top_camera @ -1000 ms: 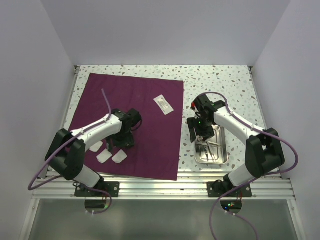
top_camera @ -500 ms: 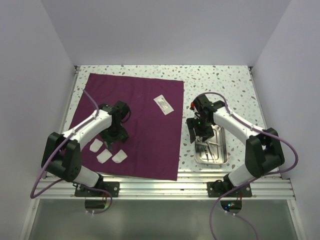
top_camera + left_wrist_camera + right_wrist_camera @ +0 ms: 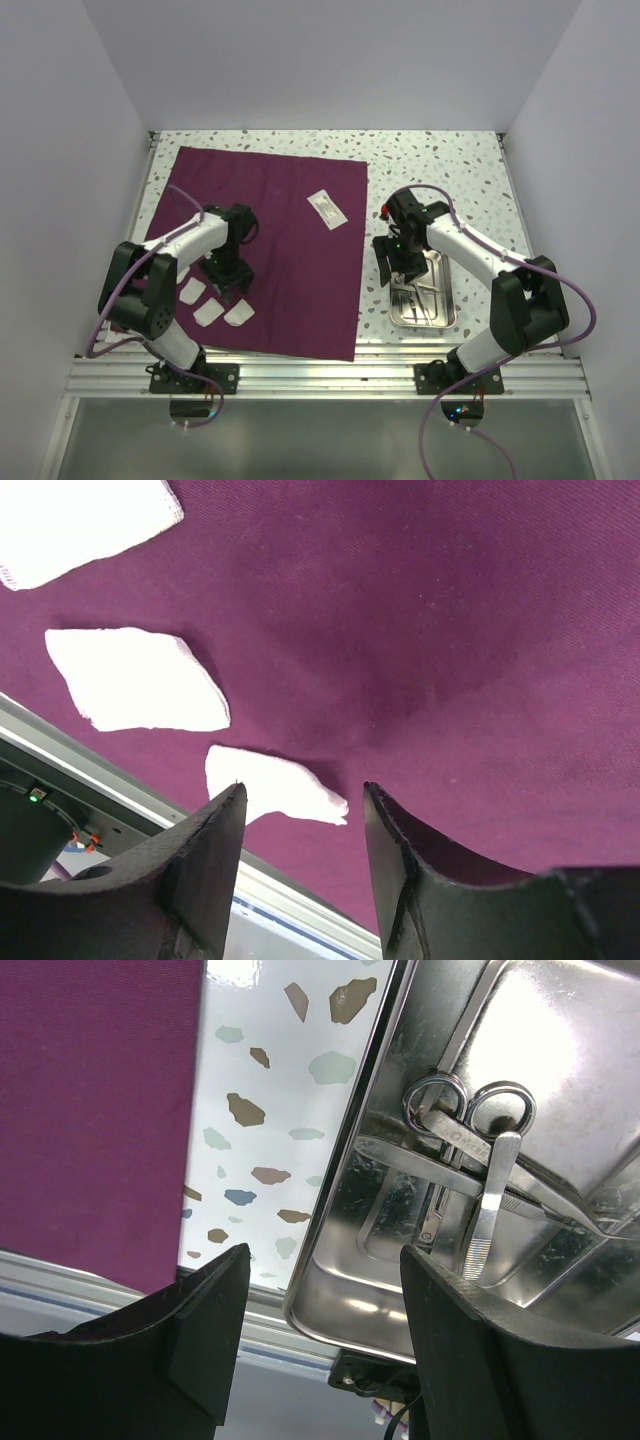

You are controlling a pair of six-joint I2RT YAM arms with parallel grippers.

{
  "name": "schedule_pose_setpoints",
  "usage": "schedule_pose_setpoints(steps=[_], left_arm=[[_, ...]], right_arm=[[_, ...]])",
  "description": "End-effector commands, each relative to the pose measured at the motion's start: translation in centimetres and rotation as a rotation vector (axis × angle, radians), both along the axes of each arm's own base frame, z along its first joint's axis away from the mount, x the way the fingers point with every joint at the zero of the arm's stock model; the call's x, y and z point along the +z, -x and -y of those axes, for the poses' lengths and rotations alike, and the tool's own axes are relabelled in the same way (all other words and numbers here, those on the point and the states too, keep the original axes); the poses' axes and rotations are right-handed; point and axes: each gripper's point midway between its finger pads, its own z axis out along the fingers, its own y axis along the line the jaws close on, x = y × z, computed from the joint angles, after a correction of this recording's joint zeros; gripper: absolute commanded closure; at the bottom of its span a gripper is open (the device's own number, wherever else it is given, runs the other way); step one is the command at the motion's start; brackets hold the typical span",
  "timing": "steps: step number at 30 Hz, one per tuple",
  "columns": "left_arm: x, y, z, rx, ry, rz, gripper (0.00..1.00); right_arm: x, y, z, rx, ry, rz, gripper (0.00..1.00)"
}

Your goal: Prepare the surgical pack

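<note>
Speckled terrazzo tabletop (image 3: 450,170) carries a large deep-maroon fabric cloth (image 3: 290,230) spread flat on its left half. A small shiny rectangular steel tray (image 3: 444,264) sits near the cloth's right edge, not touching it. The left gripper (image 3: 300,805) hangs spread above the cloth (nothing between its fingers), near three white square pads (image 3: 209,313). The right gripper (image 3: 325,1260), also spread, hovers over the tray's cloth-side rim. Thin metal scissors (image 3: 452,1135) and tweezers (image 3: 490,1200) lie inside the tray.
</note>
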Motion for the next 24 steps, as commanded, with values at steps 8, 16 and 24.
schedule_pose_setpoints(steps=[8,16,24], left_arm=[[-1.8,1.2,0.0,0.018,0.004,-0.042,0.52],[-2.4,1.1,0.1,0.005,-0.006,-0.051,0.59],[-0.6,0.0,-0.4,0.016,-0.048,0.018,0.58]], right_arm=[[0.2,-0.5,-0.8,0.019,-0.032,0.008,0.35],[0.1,-0.6,-1.0,0.020,-0.036,0.003,0.35],[0.1,-0.5,-1.0,0.022,-0.036,0.003,0.35]])
